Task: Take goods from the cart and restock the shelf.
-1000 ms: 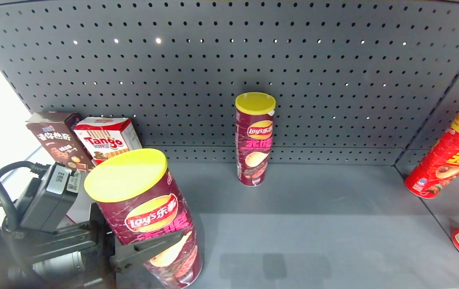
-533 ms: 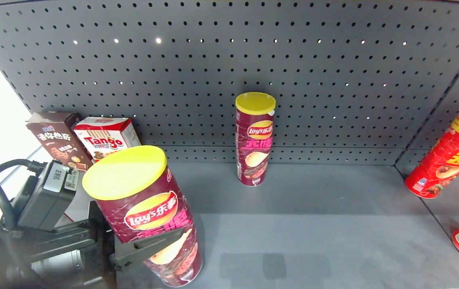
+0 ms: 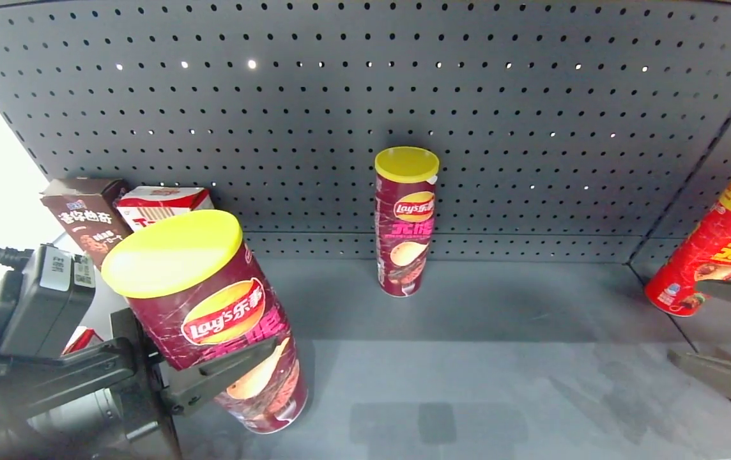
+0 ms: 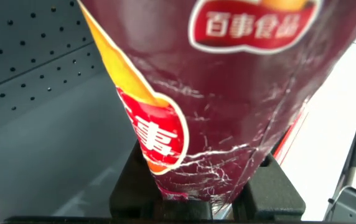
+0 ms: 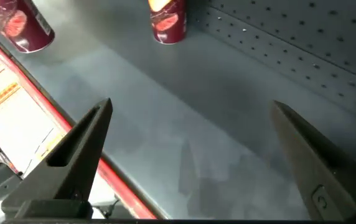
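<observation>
The left gripper (image 3: 202,374) has carried its maroon chip can (image 3: 212,313) leftward, fingers clamped round the tilted can's lower body at the shelf (image 3: 468,383) front-left. The right gripper (image 3: 717,329) has entered at right, spread wide, empty. A second maroon can (image 3: 406,223) stands upright by the pegboard (image 3: 531,128).

This is a shop, at a retail display unit. A grey metal shelf (image 3: 500,358) is backed by a perforated panel (image 3: 365,96) of the kind used in store fixtures. Packaged snacks stand on it facing outward: a maroon chip canister (image 3: 405,220) at 12 o'clock, red chip canisters (image 3: 717,249) at 3 o'clock, and biscuit boxes (image 3: 87,214) at 9 o'clock. A red strip (image 5: 25,79) runs along the shelf's front edge.
</observation>
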You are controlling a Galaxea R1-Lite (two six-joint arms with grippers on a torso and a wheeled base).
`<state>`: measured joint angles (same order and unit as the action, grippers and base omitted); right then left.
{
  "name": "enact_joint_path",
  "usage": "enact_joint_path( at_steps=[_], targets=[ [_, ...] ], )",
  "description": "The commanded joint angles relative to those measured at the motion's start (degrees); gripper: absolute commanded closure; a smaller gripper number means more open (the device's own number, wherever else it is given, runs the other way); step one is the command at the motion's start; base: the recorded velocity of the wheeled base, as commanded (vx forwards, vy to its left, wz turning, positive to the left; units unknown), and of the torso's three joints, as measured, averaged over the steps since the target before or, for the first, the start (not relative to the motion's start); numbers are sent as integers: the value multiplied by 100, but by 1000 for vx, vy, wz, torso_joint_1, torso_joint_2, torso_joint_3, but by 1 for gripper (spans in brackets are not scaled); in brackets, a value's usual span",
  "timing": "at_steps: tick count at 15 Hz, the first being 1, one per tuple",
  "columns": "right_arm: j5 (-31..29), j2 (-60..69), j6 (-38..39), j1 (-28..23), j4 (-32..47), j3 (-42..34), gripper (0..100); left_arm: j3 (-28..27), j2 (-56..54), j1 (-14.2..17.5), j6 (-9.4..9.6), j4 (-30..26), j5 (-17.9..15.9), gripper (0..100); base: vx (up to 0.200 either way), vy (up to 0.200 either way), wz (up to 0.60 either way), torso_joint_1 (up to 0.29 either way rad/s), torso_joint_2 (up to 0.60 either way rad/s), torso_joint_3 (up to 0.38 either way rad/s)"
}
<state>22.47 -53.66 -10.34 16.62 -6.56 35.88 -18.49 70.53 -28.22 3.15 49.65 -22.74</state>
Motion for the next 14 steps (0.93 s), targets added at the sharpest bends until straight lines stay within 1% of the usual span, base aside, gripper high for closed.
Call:
enact_joint_path(
  at_steps=[1,2,6,10,11,14],
  targets=[
    [-67,-839,-3,246,-223,279,0,-5,-31,-184,-7,1,111,100,0,0,0,0,0,0],
    [-67,-1234,-3,307,-425,526,0,4,-22,-184,-16,1,111,100,0,0,0,0,0,0],
    [-67,-2201,-12,448,-496,1290,0,12,-22,-149,-24,-70,111,100,0,0,0,0,0,0],
    [-181,-3185,-3,509,-1374,1695,0,-32,-5,-140,-24,-70,111,100,0,0,0,0,0,0],
    [30,-3414,-21,483,-1515,1738,0,-23,-5,-140,-33,-70,111,100,0,0,0,0,0,0],
    [1234,-4161,-30,360,-2438,2081,0,-5,-5,-122,-42,-70,111,100,0,0,0,0,0,0]
  ],
)
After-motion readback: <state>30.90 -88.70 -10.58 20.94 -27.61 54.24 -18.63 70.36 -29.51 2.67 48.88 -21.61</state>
